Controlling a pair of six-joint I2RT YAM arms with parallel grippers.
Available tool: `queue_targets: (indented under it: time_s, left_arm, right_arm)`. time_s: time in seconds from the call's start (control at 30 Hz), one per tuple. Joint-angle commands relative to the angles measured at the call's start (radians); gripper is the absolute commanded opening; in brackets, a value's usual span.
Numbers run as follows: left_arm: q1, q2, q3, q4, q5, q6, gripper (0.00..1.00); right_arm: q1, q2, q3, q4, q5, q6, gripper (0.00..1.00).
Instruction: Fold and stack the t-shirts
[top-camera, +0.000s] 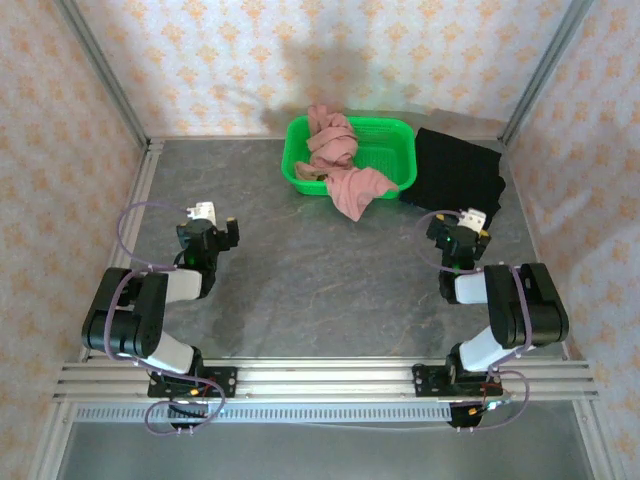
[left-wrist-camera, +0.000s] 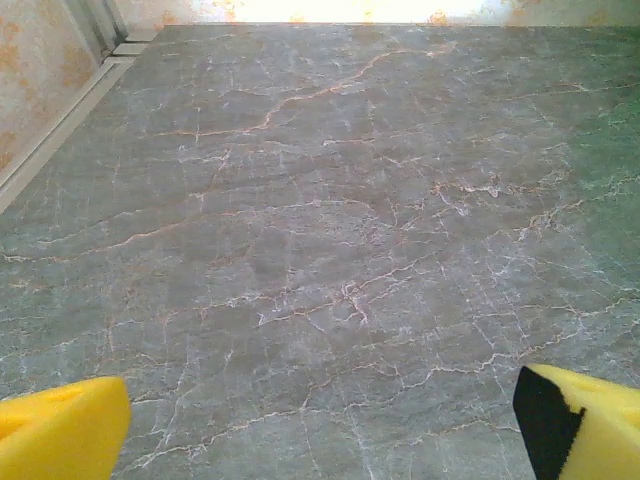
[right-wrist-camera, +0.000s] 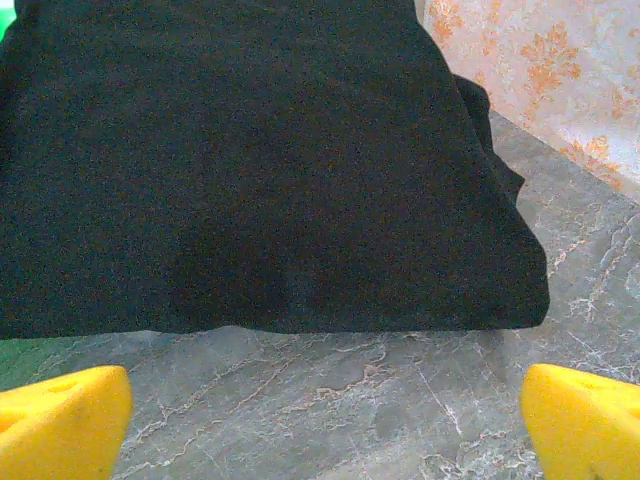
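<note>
yellow-tipped, both the left hand (left-wrist-camera: 320, 430) and the right hand (right-wrist-camera: 320, 425) stand wide and empty, the right just short of the folded black t-shirt (right-wrist-camera: 260, 170). the pink t-shirt (top-camera: 338, 165) slumps over the near rim of the green basket (top-camera: 398, 150); tugging it could drag the basket along.

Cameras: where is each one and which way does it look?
Top external: above and behind the arms, looking down at table, green basket, pink t-shirt; left arm and right arm show.
Left wrist: on the left arm, facing gray tabletop; yellow fingertips show.
Right wrist: on the right arm, facing the black t-shirt; yellow fingertips show.
Shared: top external and right wrist both see the black t-shirt.
</note>
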Motion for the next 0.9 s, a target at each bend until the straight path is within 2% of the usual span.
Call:
queue_targets:
  time_s: [0.0, 0.67, 0.7, 0.77, 0.87]
  left_arm:
    - [0.002, -0.013, 0.01, -0.002, -0.031, -0.005, 1.0]
    - [0.001, -0.016, 0.009, 0.003, -0.029, 0.0, 1.0]
    - [-0.003, -0.036, 0.029, -0.043, -0.026, 0.003, 1.0]
    - [-0.024, -0.102, 0.166, -0.333, -0.044, 0.015, 1.0]
    - [-0.053, -0.14, 0.404, -0.705, -0.025, -0.112, 1.0]
  right_arm:
    - [0.003, 0.005, 0.019, -0.004, 0.015, 0.011, 0.99]
    - [0.003, -0.03, 0.028, -0.035, 0.016, 0.007, 0.99]
    - [0.006, -0.08, 0.048, -0.112, 0.018, 0.002, 0.99]
    - [0.021, -0.2, 0.125, -0.367, 0.047, 0.036, 0.99]
    - [0.025, -0.342, 0.288, -0.829, -0.046, 0.181, 0.99]
